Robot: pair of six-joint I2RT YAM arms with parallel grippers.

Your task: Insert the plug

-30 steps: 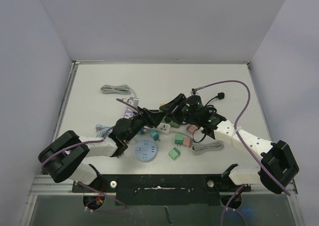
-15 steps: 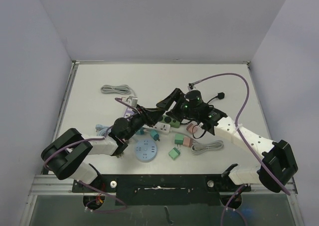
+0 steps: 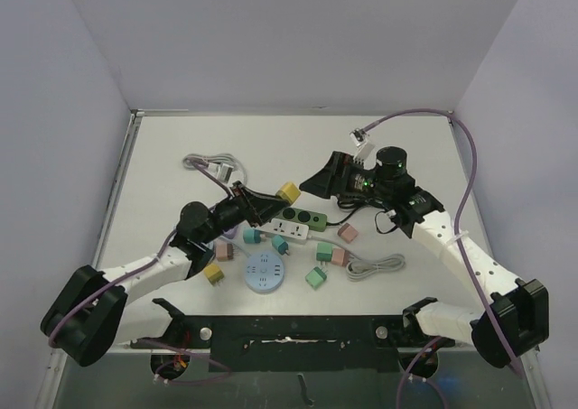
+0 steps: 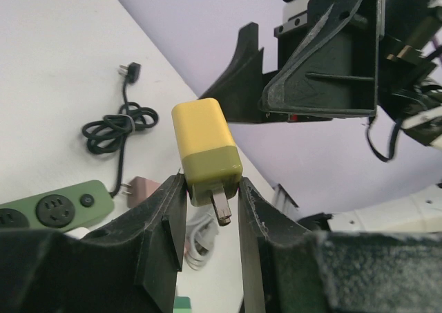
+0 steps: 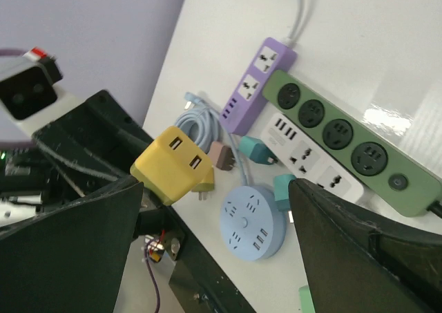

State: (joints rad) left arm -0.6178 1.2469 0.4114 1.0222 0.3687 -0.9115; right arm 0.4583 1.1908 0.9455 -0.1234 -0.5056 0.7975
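Observation:
My left gripper (image 4: pixel 210 188) is shut on a yellow plug (image 4: pixel 205 150) and holds it by the base, above the table, with the prongs pointing back between the fingers. From above, the plug (image 3: pixel 287 193) hangs just over the middle of the green power strip (image 3: pixel 302 217). My right gripper (image 3: pixel 316 181) stands open a little to the right of the plug, apart from it, with nothing held. In the right wrist view the plug (image 5: pixel 171 164) sits by the left finger (image 5: pixel 76 251), with the green strip (image 5: pixel 345 137) beyond.
A white strip (image 3: pixel 287 231), a purple strip (image 5: pixel 261 85) and a round blue socket hub (image 3: pixel 264 272) lie near the green one. Teal, green, pink and yellow plugs are scattered around. Grey cable coils (image 3: pixel 375 266) (image 3: pixel 209 162) and a black cord (image 3: pixel 388 218) lie nearby.
The left gripper shut on the yellow plug and rose a little with it. The right gripper opened, let go of it and pulled away to the right.

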